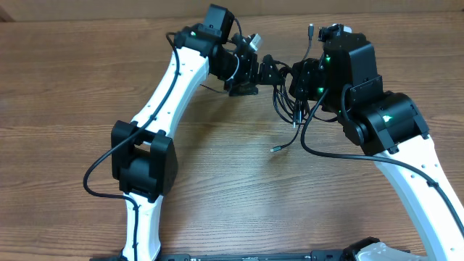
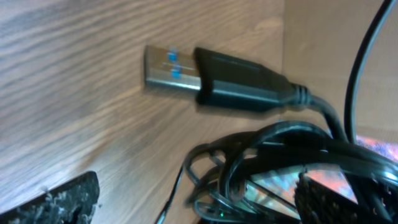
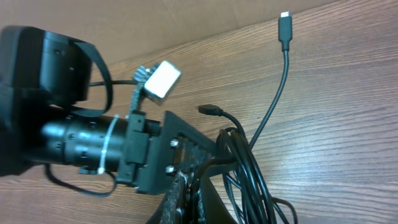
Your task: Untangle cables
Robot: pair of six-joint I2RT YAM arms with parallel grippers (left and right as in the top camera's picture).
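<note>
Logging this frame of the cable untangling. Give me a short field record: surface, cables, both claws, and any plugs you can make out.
surface: wooden table
cables: black tangled bundle between the two arms, loose ends sticking out above the table
left claw: open, bundle between its fingers
right claw: shut, at the bundle; grip on a cord not clear
plugs seen: flat silver plug with blue insert; small slim plug on a cord sticking out from the bundle
untangled: not yet

cables (image 2: pixel 280 155) cropped at bottom edge, plug (image 2: pixel 211 78) blurred (slightly) — crossings unreadable
</note>
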